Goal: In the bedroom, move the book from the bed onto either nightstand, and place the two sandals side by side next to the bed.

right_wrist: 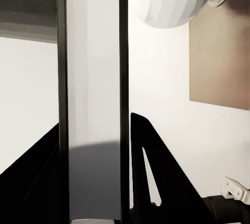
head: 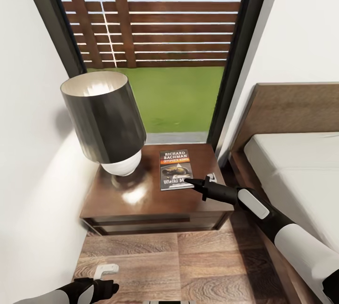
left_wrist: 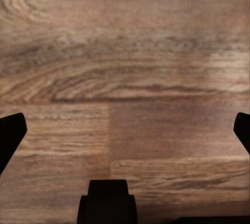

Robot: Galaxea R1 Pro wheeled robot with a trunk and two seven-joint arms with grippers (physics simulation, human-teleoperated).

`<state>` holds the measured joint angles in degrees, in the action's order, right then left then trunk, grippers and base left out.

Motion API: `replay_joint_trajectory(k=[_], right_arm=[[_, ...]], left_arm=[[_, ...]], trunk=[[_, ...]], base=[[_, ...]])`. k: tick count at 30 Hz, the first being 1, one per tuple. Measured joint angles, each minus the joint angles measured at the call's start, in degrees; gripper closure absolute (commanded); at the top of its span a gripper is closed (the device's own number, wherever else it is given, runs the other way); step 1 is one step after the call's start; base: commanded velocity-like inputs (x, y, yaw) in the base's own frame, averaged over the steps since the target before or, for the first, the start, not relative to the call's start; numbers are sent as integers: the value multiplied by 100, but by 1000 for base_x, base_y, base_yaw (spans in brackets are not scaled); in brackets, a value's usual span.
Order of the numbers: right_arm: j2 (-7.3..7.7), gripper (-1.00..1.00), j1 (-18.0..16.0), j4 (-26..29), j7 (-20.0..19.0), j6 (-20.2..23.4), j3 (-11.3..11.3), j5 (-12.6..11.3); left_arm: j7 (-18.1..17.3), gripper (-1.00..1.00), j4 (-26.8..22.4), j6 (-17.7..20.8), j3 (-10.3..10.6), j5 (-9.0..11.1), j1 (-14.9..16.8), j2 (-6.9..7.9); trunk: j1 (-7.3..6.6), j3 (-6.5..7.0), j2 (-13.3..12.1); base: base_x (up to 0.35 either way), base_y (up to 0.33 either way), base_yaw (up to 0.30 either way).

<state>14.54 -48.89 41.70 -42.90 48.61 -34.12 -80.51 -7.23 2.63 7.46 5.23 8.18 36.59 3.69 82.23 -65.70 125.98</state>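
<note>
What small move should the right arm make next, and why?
Probably lower the right gripper, with the book, toward the nightstand. The book is still held above its top beside the lamp, and the gripper sits at the book's near corner, so that step isn't done yet.

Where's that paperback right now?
In the head view the book is held above the nightstand, right of the lamp, with the right tool at its near corner.
</note>
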Motion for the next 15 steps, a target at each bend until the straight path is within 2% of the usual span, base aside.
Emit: replay_joint_trajectory(k=[5, 15], right_arm=[[0, 100, 0, 0, 0, 0, 0, 0], [0, 100, 0, -1, -7, -6, -2, 12]], left_arm=[[0, -100, 0, -1, 0, 0, 0, 0], [0, -100, -1, -1, 0, 0, 0, 0]], trunk=[[0, 0, 0], [220, -179, 399]], base=[[11, 0, 0], [2, 0, 0]])
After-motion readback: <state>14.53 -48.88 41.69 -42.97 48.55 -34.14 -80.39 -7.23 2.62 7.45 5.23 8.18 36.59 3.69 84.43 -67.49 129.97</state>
